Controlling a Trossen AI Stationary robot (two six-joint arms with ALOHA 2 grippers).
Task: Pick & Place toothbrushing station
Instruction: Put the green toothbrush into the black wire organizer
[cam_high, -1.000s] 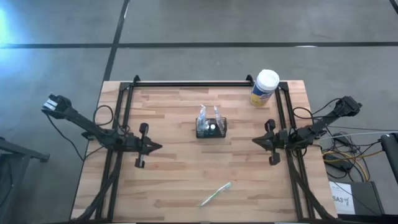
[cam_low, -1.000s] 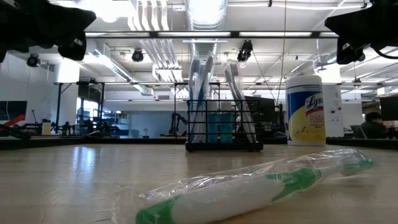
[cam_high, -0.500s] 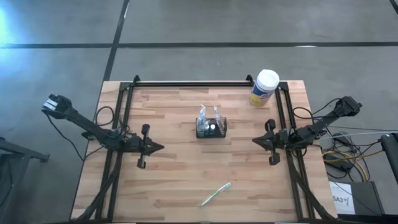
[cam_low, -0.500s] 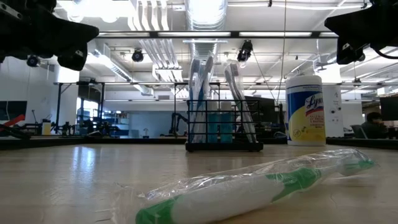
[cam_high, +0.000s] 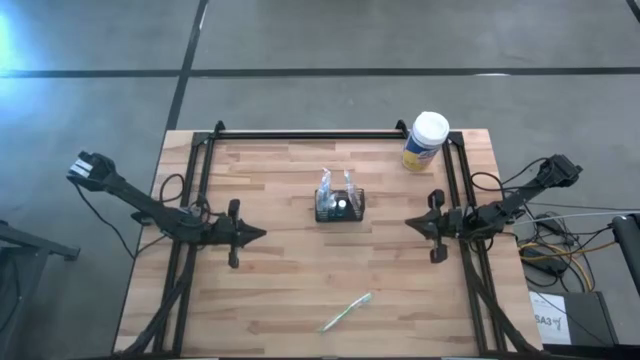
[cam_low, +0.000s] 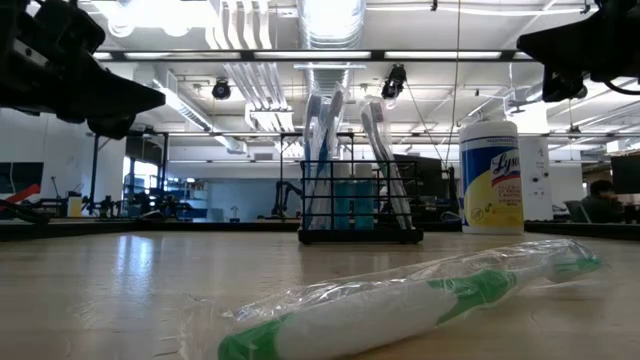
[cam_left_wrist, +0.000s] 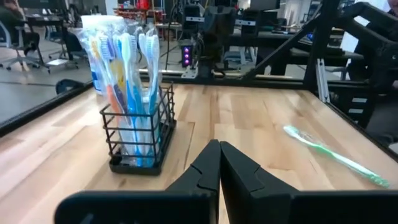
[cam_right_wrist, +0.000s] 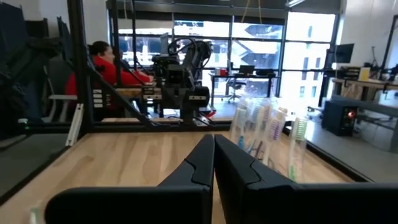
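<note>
- High view: you have two arms over one wooden table (cam_high: 300, 280). The left gripper (cam_high: 258, 235) points toward the middle of the table from its left side, jaws together and holding nothing. The right gripper (cam_high: 410, 224) points inward from the right side, jaws together and empty too.
- High view: one toothbrushing station (cam_high: 340, 205) stands upright near the table's centre, between the two grippers and apart from both. One white-capped canister (cam_high: 425, 142) stands at the far right corner. One wrapped green toothbrush (cam_high: 346, 312) lies alone near the front edge, well apart from the station.
- Low view: you see the one wrapped toothbrush (cam_low: 400, 300) lying close to the camera, and behind it the station (cam_low: 360, 205) with several brushes standing in it; their number is hard to count here. The canister (cam_low: 491, 177) stands just to the right of the station. Both arms show only as dark shapes at the upper corners.
- Left wrist view: your left arm's two fingers (cam_left_wrist: 208, 169) meet tip to tip above the wood. The station (cam_left_wrist: 138, 127) stands ahead, packed with wrapped brushes, and the single green toothbrush (cam_left_wrist: 329, 155) lies off on the other side.
- Right wrist view: the right arm's two fingers (cam_right_wrist: 202, 158) are pressed together. A few wrapped brushes (cam_right_wrist: 267, 134) stand ahead, and one person in red (cam_right_wrist: 106, 62) sits in the room beyond the table.
</note>
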